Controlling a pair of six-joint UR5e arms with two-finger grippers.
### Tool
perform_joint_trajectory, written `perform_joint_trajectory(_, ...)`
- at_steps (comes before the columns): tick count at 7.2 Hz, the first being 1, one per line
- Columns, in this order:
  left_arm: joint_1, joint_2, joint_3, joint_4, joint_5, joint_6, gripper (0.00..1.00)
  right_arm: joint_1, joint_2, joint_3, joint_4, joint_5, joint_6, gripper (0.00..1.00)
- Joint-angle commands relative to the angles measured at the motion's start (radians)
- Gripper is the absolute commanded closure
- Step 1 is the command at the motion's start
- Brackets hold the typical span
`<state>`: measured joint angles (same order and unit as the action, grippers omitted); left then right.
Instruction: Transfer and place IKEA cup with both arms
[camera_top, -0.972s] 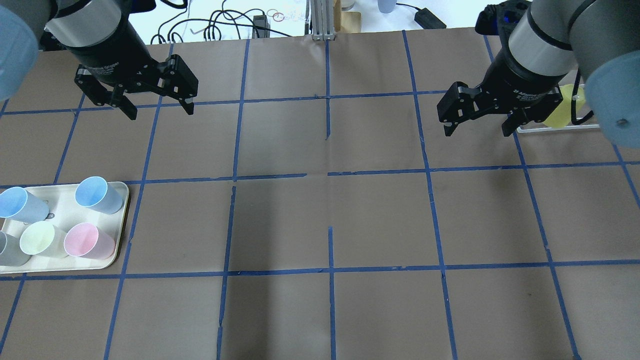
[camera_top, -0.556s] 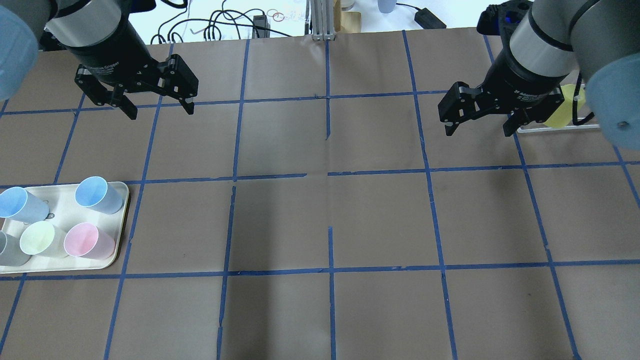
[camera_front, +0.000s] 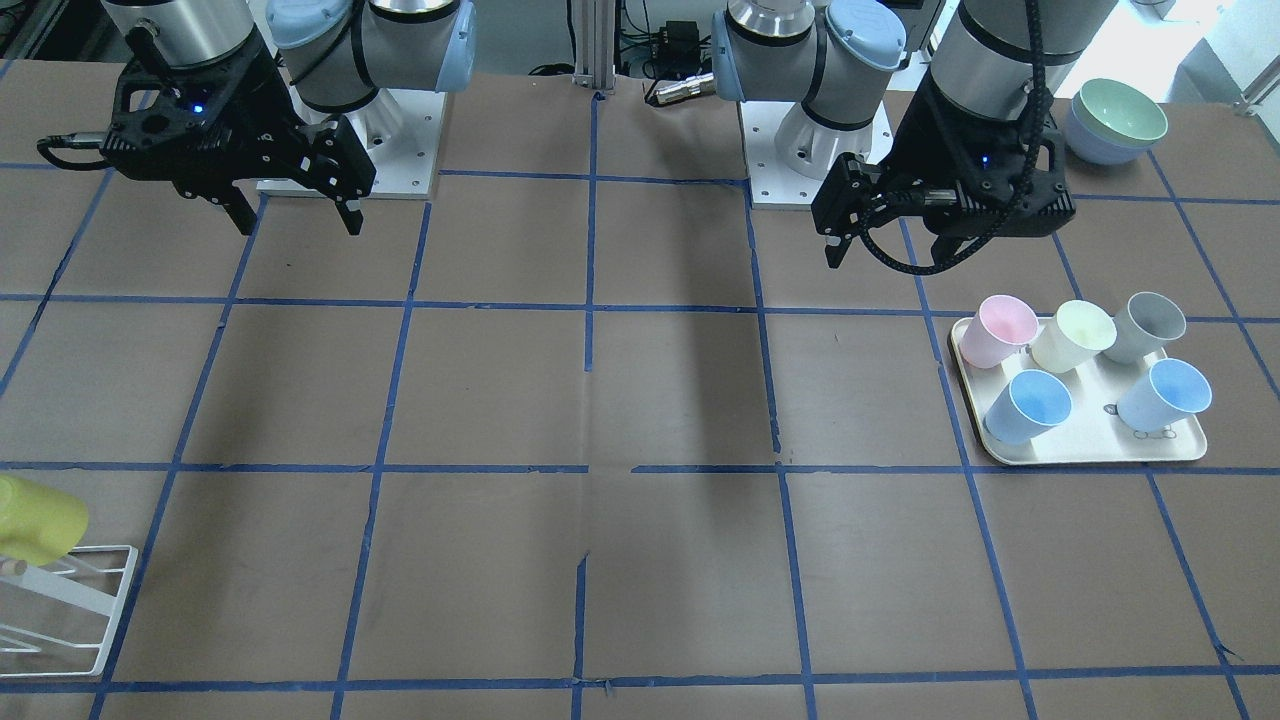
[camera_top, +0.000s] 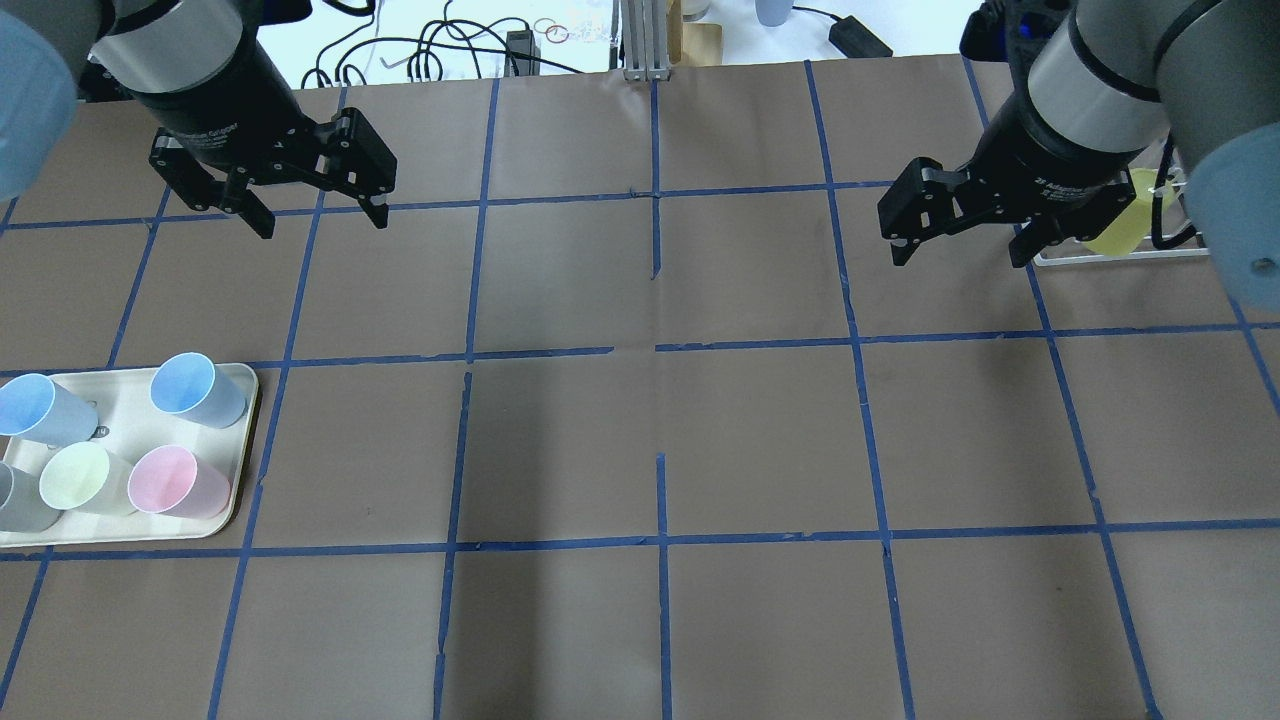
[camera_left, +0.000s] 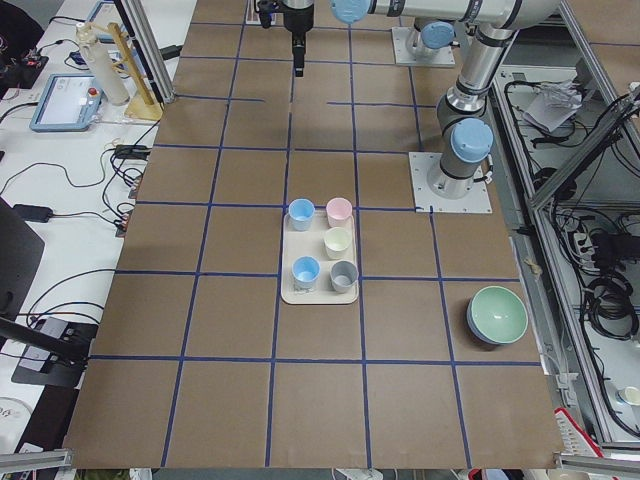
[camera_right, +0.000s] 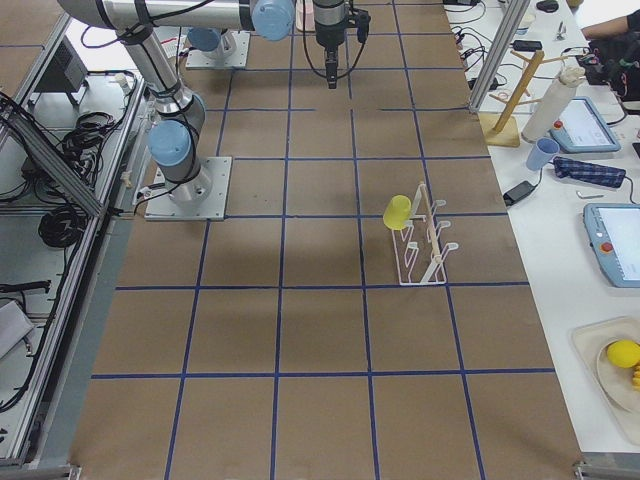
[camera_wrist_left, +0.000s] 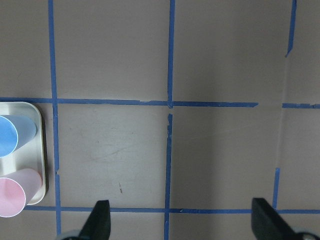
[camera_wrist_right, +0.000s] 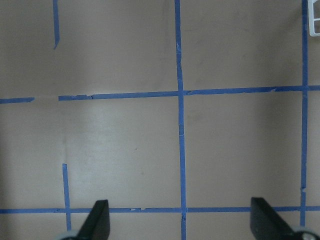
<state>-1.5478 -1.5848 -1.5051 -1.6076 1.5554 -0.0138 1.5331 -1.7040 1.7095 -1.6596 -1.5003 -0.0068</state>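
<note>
The lime-yellow IKEA cup hangs tilted on a peg of a white wire rack at the far right; it also shows in the front view and the right-side view. My right gripper is open and empty, hovering above the table just left of the rack, apart from the cup. Its wrist view shows both fingers spread over bare table. My left gripper is open and empty, high over the far left, with its fingers spread in its wrist view.
A cream tray at the near left holds several pastel cups: two light blue, one pink, one pale cream-yellow, one grey. Stacked bowls stand near the left arm's base. Blue tape lines grid the brown table.
My right gripper has risen very slightly, and the view of the lime-yellow cup behind it is almost unchanged. The left arm has not moved.
</note>
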Motion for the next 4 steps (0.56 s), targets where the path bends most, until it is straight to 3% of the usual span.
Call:
perform_joint_trajectory(1, 0.0, 0.0, 0.0, 0.0, 0.0, 0.0, 0.0, -0.001, -0.014, 0.004, 0.004, -0.001, 0.002, 0.0)
perform_joint_trajectory(4, 0.0, 0.0, 0.0, 0.002, 0.0, 0.0, 0.0, -0.001, -0.013, 0.004, -0.002, 0.0, -0.001, 0.0)
